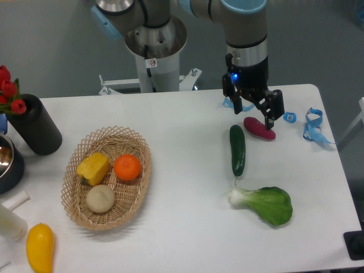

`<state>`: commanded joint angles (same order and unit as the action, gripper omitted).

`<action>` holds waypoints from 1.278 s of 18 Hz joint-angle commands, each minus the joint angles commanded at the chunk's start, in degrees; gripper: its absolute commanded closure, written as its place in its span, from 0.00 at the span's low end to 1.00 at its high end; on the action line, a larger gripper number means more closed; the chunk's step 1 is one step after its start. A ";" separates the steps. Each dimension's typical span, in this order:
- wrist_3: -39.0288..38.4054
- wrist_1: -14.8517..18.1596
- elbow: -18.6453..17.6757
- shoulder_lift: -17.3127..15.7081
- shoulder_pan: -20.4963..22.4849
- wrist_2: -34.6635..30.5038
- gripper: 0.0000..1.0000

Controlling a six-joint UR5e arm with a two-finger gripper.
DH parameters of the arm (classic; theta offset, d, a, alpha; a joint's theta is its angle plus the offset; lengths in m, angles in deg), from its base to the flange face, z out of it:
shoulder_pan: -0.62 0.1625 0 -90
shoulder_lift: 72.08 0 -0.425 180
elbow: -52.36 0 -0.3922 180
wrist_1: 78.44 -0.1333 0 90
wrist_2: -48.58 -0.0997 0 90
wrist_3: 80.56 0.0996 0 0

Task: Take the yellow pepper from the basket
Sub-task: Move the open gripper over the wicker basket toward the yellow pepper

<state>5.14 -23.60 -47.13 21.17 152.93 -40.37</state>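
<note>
The yellow pepper (94,168) lies in the left part of the wicker basket (78,214), beside an orange fruit (127,167) and above a pale round item (100,198). The basket sits on the left half of the white table. My gripper (253,115) hangs far to the right, near the table's back edge, directly over a purple-red vegetable (260,129). Its fingers stand apart and hold nothing.
A cucumber (237,149) and a bok choy (266,204) lie on the right half. A smooth yellow fruit (40,247) rests at the front left. A black cylinder (37,126) with red tulips and a metal bowl (7,162) stand at the left edge. Blue ribbons (313,126) lie at back right.
</note>
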 joint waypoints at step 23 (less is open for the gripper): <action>-44.36 -7.21 -1.14 10.72 -17.65 0.26 0.00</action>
<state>-39.23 -30.81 -48.28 31.90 135.28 -40.11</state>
